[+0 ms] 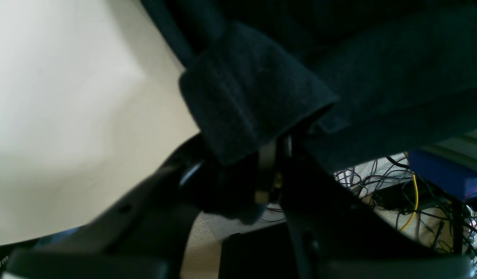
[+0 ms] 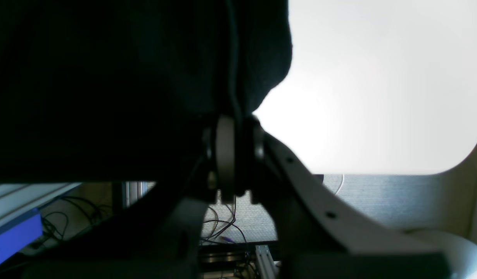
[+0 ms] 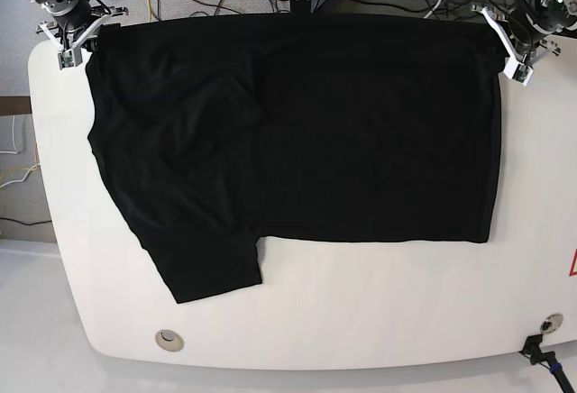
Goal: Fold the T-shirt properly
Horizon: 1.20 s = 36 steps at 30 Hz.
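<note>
1. Fabric of the T-shirt (image 1: 254,97) fills the top of the left wrist view, a thick doubled fold hanging over the left tool (image 1: 275,155), whose narrow jaws pinch it. The white tabletop (image 1: 68,116) shows beside it, and tangled cables (image 1: 409,193) lie on the floor beyond its edge.
2. In the right wrist view the right tool (image 2: 232,155) is nearly closed, clamping the shirt's edge at the tabletop's far edge.
3. In the base view the shirt is spread out with its far edge held up above the tabletop, one sleeve reaching toward the near edge, with a tool gripping it at each far corner.
</note>
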Motion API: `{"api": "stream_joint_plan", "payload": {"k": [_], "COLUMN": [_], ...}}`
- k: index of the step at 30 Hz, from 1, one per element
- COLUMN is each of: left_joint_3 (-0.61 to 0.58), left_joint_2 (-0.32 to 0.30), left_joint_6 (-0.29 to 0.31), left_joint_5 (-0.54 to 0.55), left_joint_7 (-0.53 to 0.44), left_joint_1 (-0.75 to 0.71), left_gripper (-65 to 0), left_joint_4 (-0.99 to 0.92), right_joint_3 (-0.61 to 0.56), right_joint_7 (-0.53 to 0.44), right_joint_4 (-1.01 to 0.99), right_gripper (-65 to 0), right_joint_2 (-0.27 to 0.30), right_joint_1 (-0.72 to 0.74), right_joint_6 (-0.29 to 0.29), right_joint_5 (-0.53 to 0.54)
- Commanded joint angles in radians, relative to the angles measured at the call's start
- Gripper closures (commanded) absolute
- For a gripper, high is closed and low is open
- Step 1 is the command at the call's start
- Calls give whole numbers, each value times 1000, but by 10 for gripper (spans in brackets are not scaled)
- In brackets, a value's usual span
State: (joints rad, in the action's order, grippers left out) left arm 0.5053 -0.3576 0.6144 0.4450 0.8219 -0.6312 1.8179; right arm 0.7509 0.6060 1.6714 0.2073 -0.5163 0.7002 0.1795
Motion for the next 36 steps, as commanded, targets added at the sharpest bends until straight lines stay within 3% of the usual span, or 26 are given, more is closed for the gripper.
{"api": "stream_joint_plan", "payload": {"k": [1,6,9,12,16,24,28,36], "left_joint_3": [5,10,11,11,13,-124,-204,-354], "left_joint_2": [-16,-19,-67,-76,-100,-96,-97,-131], "left_joint_6": [-1,-1,-1,-1,-1,-6,-6,-3], "left_joint_5": [5,4,5,5,5,4,4,2], "left_joint_7": [-16,29,70,112,173,167,53,-189], "left_joint_1": [-3,26,53,119,282,687,844,1032], "left_gripper": [-147,-471,-582,-585,-585,-585,-585,-585], "left_joint_4": [18,18,49,96,101,-122,-344,-786], "right_joint_3": [3,9,9,3,2,-144,-222,-365], "right_joint_7": [-1,-1,-1,5,128,140,116,-102], "right_joint_4": [17,43,135,209,255,-27,-231,-667], "right_gripper": [0,-270,-366,-382,-383,-383,-381,-380], "right_joint_2": [13,16,14,21,60,102,125,179], "right_joint_1": [-6,-6,-6,6,138,545,729,991], "right_joint_6": [-2,-2,-2,-2,-2,-2,-2,-2], "right_joint_5": [-10,-10,-8,-8,-10,-16,-18,-19]}}
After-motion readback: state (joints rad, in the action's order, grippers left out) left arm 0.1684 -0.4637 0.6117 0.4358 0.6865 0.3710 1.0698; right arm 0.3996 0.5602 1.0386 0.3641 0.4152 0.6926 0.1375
